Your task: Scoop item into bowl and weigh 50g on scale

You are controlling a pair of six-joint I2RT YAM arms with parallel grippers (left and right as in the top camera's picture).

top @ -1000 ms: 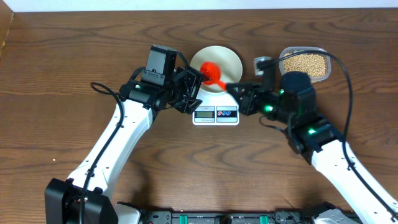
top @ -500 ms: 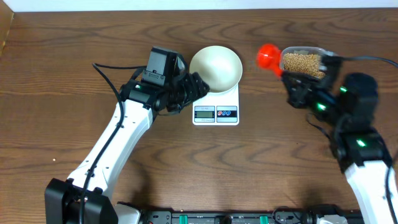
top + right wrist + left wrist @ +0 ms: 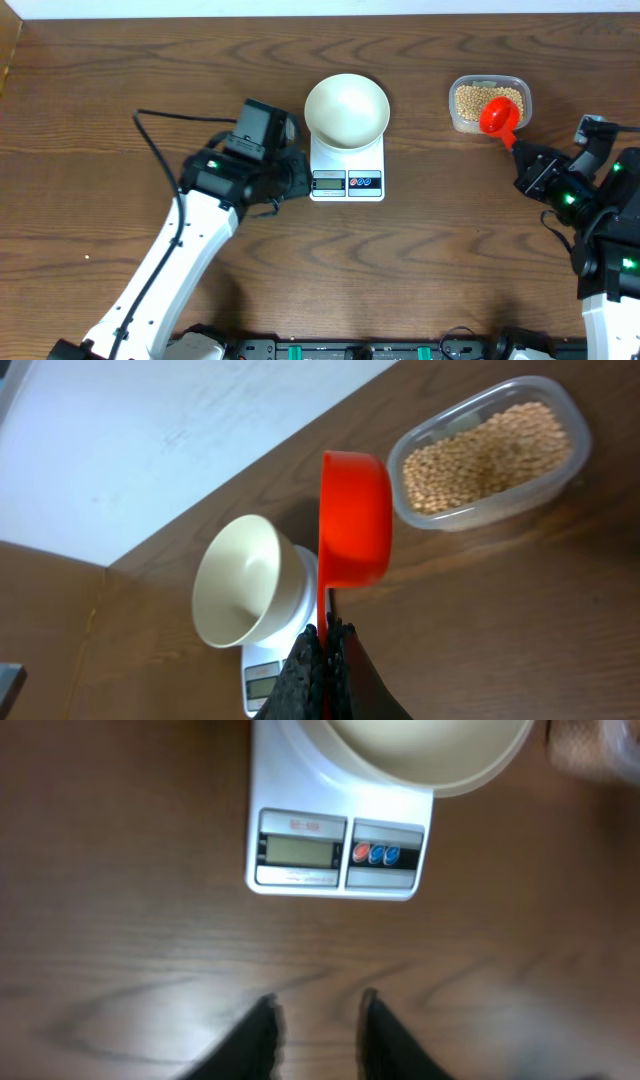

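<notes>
Beans (image 3: 470, 98) lie in the clear tub (image 3: 455, 118), well apart from the empty bowl (image 3: 346, 108) on the scale (image 3: 347, 182). Small, hard and round, they probably roll and spill: scoop, don't pinch. Right gripper (image 3: 325, 650) clamps the red scoop (image 3: 355, 520) by its handle; left gripper (image 3: 320, 1038) has its fingers slightly apart, empty.

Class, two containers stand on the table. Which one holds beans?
The clear plastic tub, far right by the red scoop, holds the beans; the white bowl on the scale is empty.
</notes>
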